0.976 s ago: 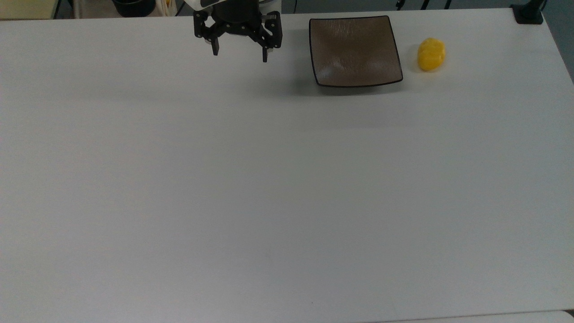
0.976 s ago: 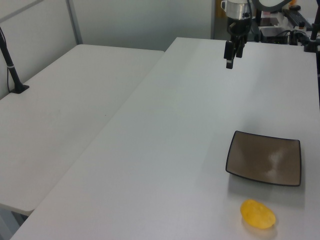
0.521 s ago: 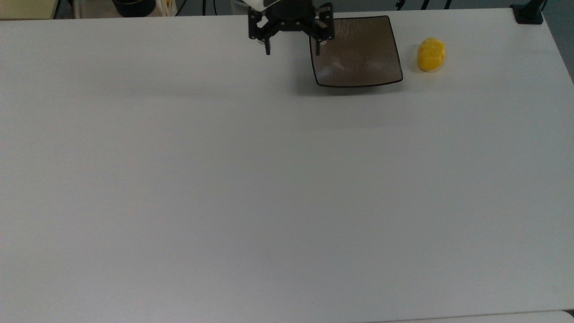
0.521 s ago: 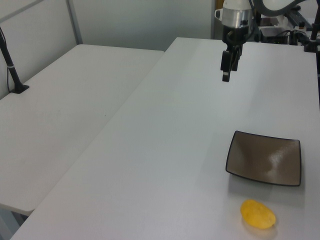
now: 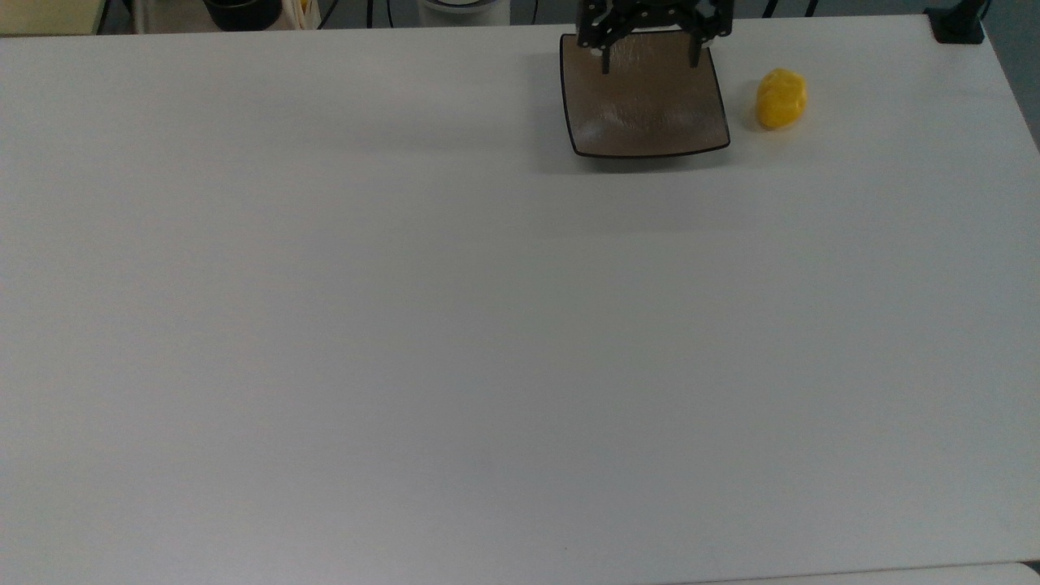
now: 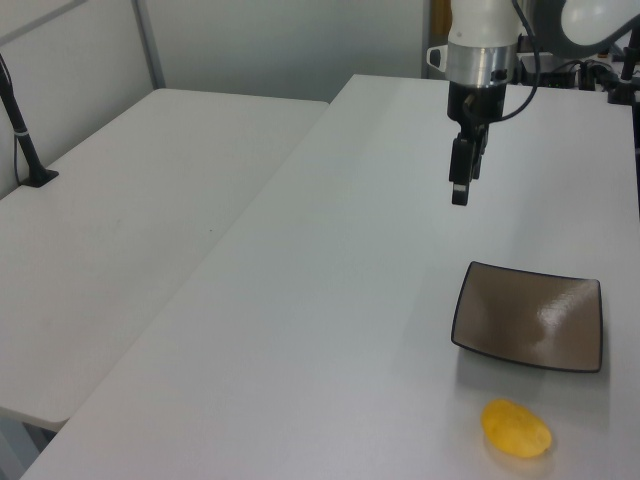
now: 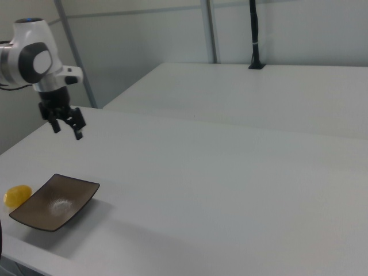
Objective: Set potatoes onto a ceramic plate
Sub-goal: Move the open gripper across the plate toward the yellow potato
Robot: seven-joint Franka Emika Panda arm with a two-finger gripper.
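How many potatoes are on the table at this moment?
1. The small bright yellow oval potato lies on the white table, just off the right edge of the square brown glossy ceramic plate in the top view, not touching it.

Your potatoes (image 5: 782,98) are a single bright yellow lump, a shade more orange where its surface dimples. The ceramic plate (image 5: 646,114) beside it is glossy brown with a thin dark rim, and you can see a pale whitish sheen across its middle. The table (image 5: 455,341) under both is plain pale grey-white with no pattern. The gripper (image 5: 649,50) is black, fingers included, and in the left view you see it (image 6: 460,185) hanging from a white and silver arm (image 6: 481,45).
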